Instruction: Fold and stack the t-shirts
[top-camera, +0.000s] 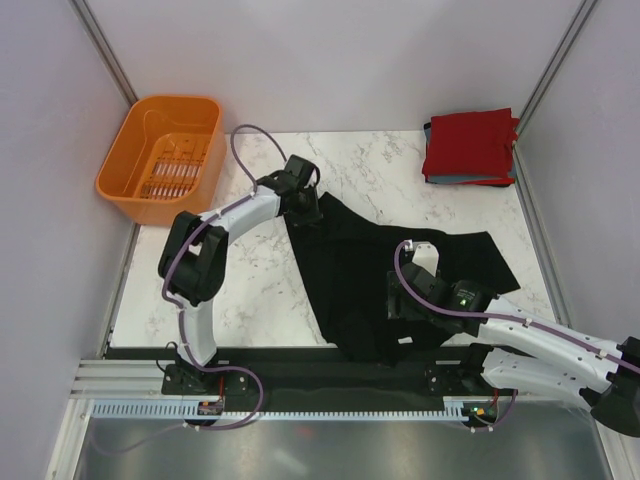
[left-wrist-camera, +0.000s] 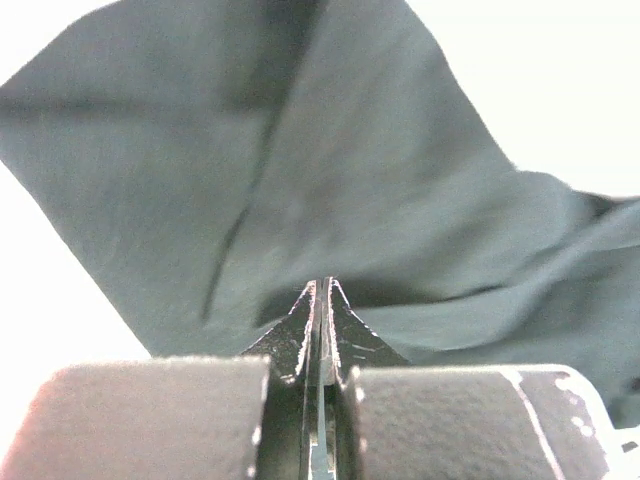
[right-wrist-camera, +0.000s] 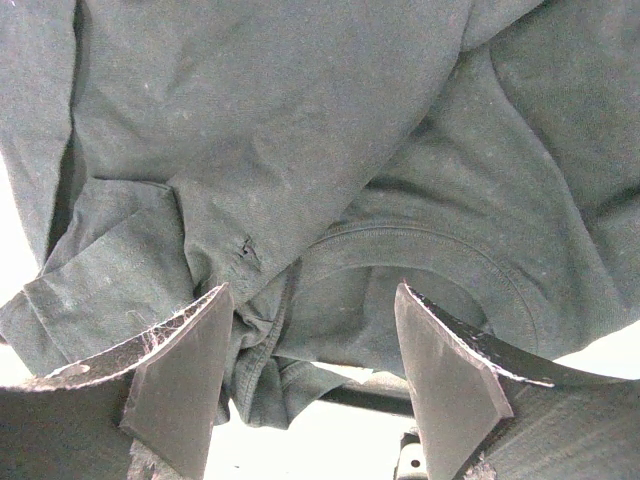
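Note:
The black t-shirt (top-camera: 350, 270) lies crumpled in the middle of the table, its near edge at the table's front. My left gripper (top-camera: 303, 207) is shut above the shirt's far-left corner; in the left wrist view the closed fingertips (left-wrist-camera: 322, 300) are over the cloth (left-wrist-camera: 300, 150), which fans out beyond them. My right gripper (top-camera: 405, 298) is open just above the shirt's near-right part; in the right wrist view (right-wrist-camera: 312, 295) the collar (right-wrist-camera: 420, 250) and a bunched fold lie between the spread fingers. A folded red t-shirt (top-camera: 468, 142) lies on a grey-blue one (top-camera: 470, 181) at the far right.
An orange plastic basket (top-camera: 160, 155) stands at the far left corner, on the marble tabletop (top-camera: 250, 290). Grey walls close in the left, right and back sides. A black strip runs along the table's front edge (top-camera: 300, 352).

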